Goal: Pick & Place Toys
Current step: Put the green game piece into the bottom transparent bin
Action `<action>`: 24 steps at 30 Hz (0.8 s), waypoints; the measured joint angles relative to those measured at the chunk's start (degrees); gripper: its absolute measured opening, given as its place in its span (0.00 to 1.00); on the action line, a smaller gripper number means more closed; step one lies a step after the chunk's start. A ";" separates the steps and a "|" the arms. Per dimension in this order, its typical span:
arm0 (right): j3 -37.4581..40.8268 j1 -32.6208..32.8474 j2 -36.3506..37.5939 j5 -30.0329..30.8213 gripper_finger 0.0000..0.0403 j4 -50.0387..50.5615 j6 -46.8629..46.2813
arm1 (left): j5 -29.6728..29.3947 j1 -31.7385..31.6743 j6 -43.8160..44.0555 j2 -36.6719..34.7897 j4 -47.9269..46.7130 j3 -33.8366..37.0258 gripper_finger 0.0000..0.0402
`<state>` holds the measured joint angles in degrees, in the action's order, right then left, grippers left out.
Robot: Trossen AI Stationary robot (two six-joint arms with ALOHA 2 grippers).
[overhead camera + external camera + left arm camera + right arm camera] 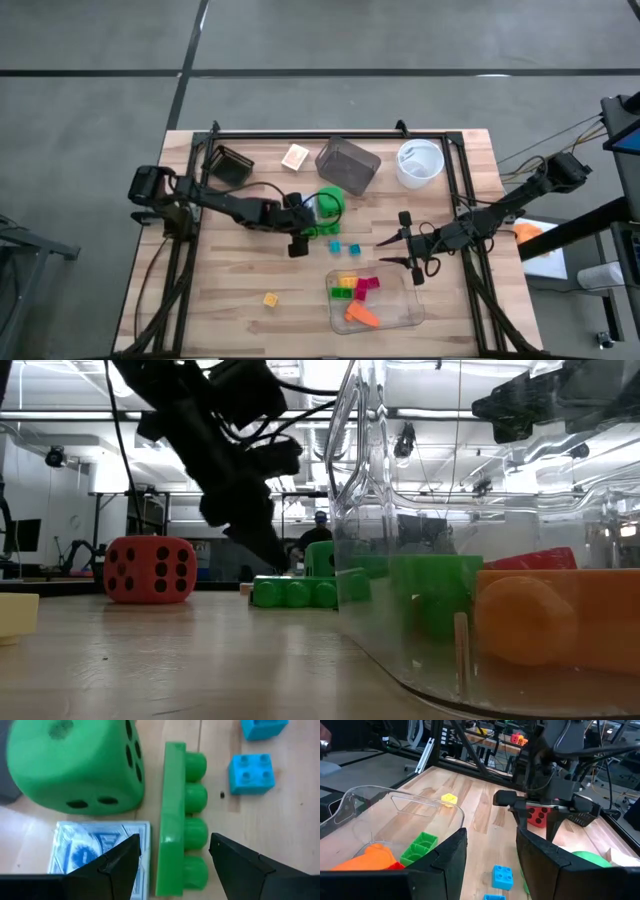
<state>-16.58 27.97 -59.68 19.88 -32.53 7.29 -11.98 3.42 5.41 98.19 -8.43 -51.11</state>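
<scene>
Right, my left gripper (172, 855) hangs low over the middle of the table (230, 270), fingers parted wide and holding nothing, one finger on each side of the long green brick (177, 815). That brick lies on its side on the wood, its row of four studs facing sideways toward the two teal bricks (251, 772), and its long axis runs straight away from my wrist, in line with the gap between my fingers. Just beside it on the other side sits the green die (72, 765), and the white-blue card pack (100, 852) lies flat under my other finger, next to the die. From table height the brick (295, 592) shows its studs end-on, with the pink-red die (150, 570) well off to one side.

My right gripper (412, 260) hovers near the clear tray (410, 315), fingers partly apart and empty. Inside the tray rest a green brick (419, 847), an orange piece (367, 857), plus yellow and pink ones. A small yellow brick (270, 299) lies alone on the wood, well apart from the tray.
</scene>
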 joint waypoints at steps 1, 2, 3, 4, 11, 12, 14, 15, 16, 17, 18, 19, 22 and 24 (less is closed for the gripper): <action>0.02 0.01 0.01 0.00 0.42 0.00 0.00 | 0.04 -0.06 -0.01 0.16 -0.28 0.27 0.61; 0.02 0.02 0.02 0.00 0.42 0.00 0.01 | 0.05 -0.09 0.00 0.25 -0.39 0.60 0.61; 0.02 0.01 0.02 0.00 0.42 0.01 0.00 | 0.16 -0.12 0.00 0.25 -0.45 0.92 0.61; 0.02 0.01 0.02 0.00 0.42 0.00 0.00 | 0.25 -0.15 0.00 0.39 -0.54 1.00 0.61; 0.00 0.01 0.01 0.00 0.42 0.00 0.01 | 0.09 -0.11 0.97 3.46 -0.03 1.17 0.61; 0.00 0.01 0.02 0.00 0.42 0.01 0.01 | -0.11 -0.11 1.39 3.76 0.22 1.10 0.61; 0.01 0.01 0.02 0.00 0.42 0.11 0.00 | -0.60 -0.11 2.17 4.18 0.33 1.04 0.60; 0.00 0.02 0.02 0.00 0.42 0.15 0.00 | -0.86 -0.09 2.32 4.20 0.29 1.04 0.60; 0.02 0.02 0.02 0.00 0.42 0.20 0.00 | -0.91 0.07 2.38 4.18 0.19 1.04 0.58; 0.00 0.02 0.02 -0.02 0.42 0.17 0.00 | -0.96 0.27 2.41 4.08 0.11 1.07 0.56; 0.01 0.00 0.02 0.00 0.42 0.22 0.00 | -1.11 0.49 2.50 3.99 0.06 1.09 0.53; 0.00 0.02 0.02 0.00 0.42 0.22 0.02 | -1.17 0.70 2.57 3.87 -0.05 1.09 0.50; 0.02 0.02 0.01 0.00 0.42 0.23 0.01 | -1.14 1.27 3.44 3.39 -0.47 1.04 0.40; 0.00 0.00 0.01 0.00 0.42 0.22 0.00 | -0.66 1.38 4.38 2.94 -0.82 0.93 0.32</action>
<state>-16.58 27.97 -59.66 19.88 -32.32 7.29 -12.64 4.80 9.79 101.12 -9.24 -50.17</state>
